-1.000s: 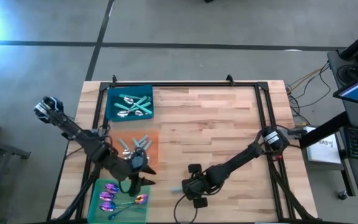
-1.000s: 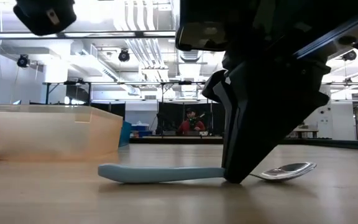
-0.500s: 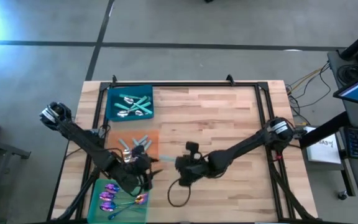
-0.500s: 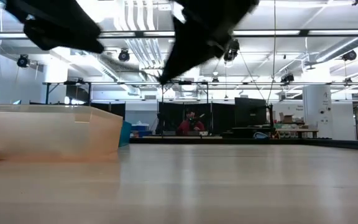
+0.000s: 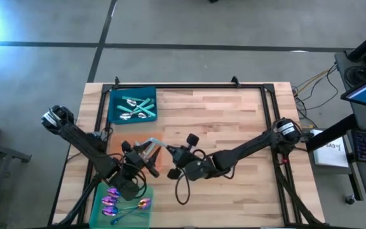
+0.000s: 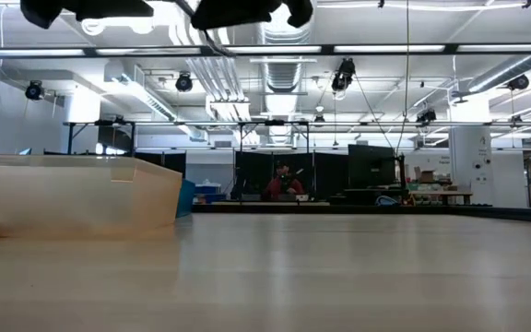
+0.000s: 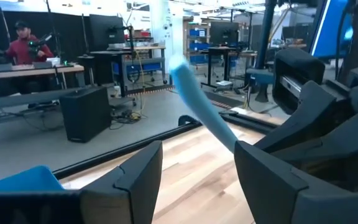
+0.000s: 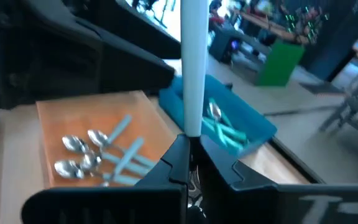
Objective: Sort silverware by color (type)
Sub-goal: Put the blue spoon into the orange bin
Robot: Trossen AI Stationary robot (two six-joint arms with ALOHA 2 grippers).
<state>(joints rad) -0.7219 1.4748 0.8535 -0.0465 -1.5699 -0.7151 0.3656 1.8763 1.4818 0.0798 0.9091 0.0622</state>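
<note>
A pale-blue-handled silver spoon [image 8: 192, 62] is held clenched in the right hand [image 8: 190, 163], its handle standing up from between the closed fingers. A second ago it lay on the light wooden surface [image 5: 234, 114], pinned under that hand at about 6 o'clock; since then it has been lifted clear and carried toward 9 o'clock, up to the edge of the shallow orange tray [image 5: 159, 141]. The matching pale-blue-handled spoons [image 8: 98, 155] are already gathered there, so the pick is judged done and the handover to the left hand remains before the drop.

The left hand [image 7: 197, 180] hangs released, grasping nothing, over the orange tray.

At 11 o'clock a teal tray [image 5: 114, 111] holds teal-handled spoons [image 5: 135, 107]; at 7 o'clock iridescent purple spoons [image 5: 113, 198] lie in a green tray [image 5: 146, 216]. Beyond, a large workshop with desks, monitors and a seated person [image 6: 284, 183] is seen.
</note>
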